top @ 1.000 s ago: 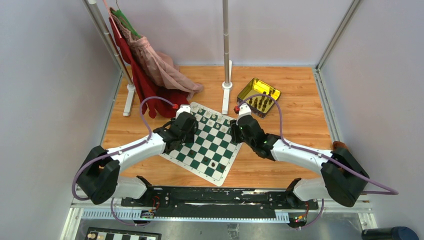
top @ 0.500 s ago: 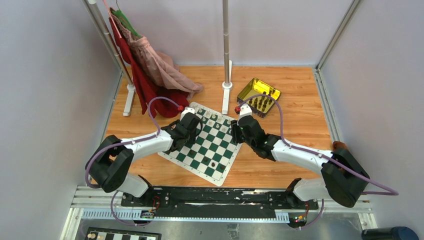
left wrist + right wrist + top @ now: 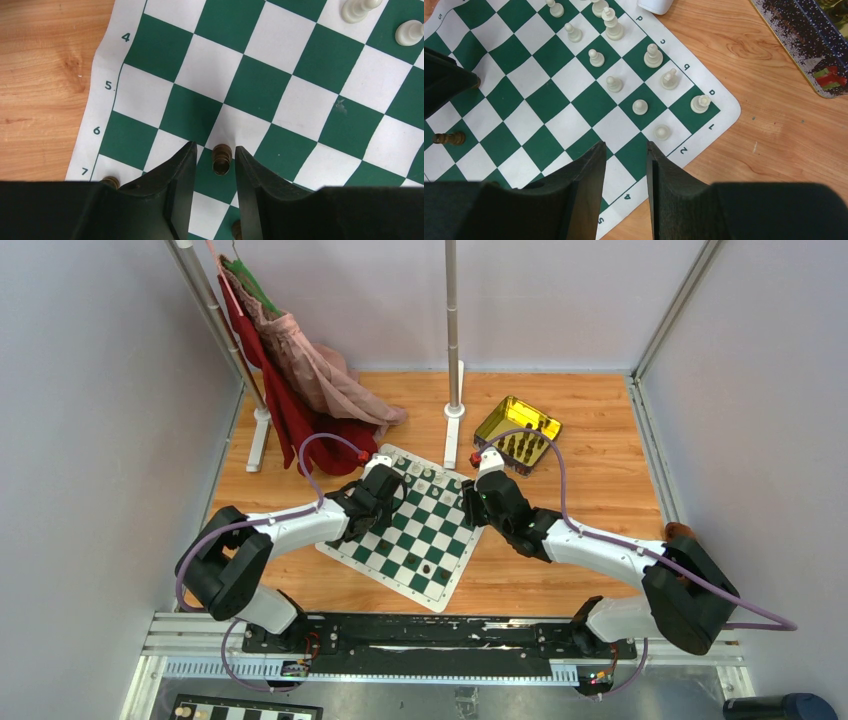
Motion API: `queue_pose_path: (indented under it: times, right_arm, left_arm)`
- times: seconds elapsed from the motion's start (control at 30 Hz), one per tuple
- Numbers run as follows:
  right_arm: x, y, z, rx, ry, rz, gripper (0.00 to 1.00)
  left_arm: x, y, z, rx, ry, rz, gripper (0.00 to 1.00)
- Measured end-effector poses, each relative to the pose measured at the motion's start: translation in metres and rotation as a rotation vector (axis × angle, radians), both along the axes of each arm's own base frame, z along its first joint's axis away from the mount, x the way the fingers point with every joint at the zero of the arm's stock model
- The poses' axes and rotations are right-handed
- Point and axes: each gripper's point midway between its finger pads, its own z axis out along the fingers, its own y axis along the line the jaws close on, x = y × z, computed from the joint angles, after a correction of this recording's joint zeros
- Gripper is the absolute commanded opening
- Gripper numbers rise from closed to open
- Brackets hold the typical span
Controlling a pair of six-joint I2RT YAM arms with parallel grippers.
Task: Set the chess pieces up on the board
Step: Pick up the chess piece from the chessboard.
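left claw (image 3: 215, 148) part-open astride dark pawn (image 3: 221, 160) on board (image 3: 250, 85), not clamped yet (right claw (image 3: 624, 147) open, empty). Next, probably: pinch, lift straight, carry to home square.

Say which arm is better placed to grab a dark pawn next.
Left. The left gripper straddles a dark pawn on the board, a jaw on each side. The right gripper hangs empty over bare squares, beside the white pieces.

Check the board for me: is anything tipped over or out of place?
One dark piece in the middle rows of the board looks tilted but stands upright, as do the white pieces. The board also sits skewed to the edges of the table.
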Motion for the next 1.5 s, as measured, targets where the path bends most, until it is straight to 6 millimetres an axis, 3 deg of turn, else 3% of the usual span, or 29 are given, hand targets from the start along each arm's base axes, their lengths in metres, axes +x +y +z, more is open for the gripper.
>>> queue_pose_path:
  times: [0.6,1.27,1.5]
  right_arm:
    - [0.0,0.0,-0.001,-0.001,0.002,-0.001,0.4]
    - [0.0,0.0,-0.001,-0.002,0.002,-0.001,0.4]
    - [0.0,0.0,-0.001,-0.001,0.002,-0.001,0.4]
  left_arm:
    - [-0.001,-0.002,0.001,-0.012,0.003,-0.004,0.31]
    - [-0.003,-0.002,0.001,-0.015,0.009,-0.001,0.07]
    - [-0.005,0.003,0.018,-0.03,-0.018,0.017,0.0]
